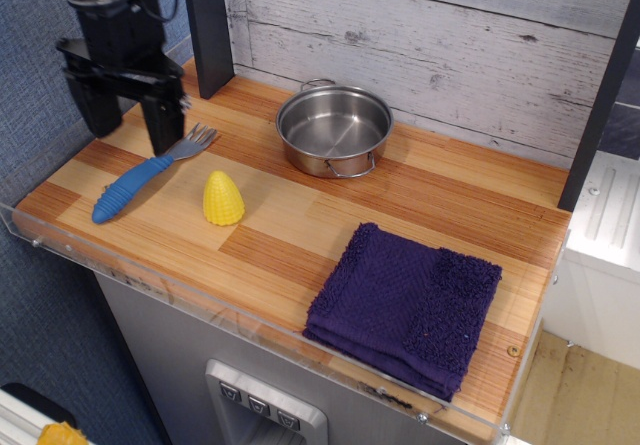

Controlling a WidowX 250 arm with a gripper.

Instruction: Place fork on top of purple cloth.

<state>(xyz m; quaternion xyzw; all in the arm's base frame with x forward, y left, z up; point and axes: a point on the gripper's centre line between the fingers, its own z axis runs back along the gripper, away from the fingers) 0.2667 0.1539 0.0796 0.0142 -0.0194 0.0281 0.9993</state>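
The fork (140, 181) lies flat on the wooden counter at the left, its blue ribbed handle toward the front left and its grey tines toward the back right. The purple cloth (408, 305) lies folded at the front right, nothing on it. My black gripper (130, 133) hangs open above the left end of the counter, its two fingers pointing down, just behind and above the fork's handle. It holds nothing.
A steel pan (334, 130) stands at the back centre. A yellow toy corn (222, 198) stands beside the fork. A dark post (208, 30) rises at the back left. A clear plastic rim (250, 323) runs along the counter's front edge.
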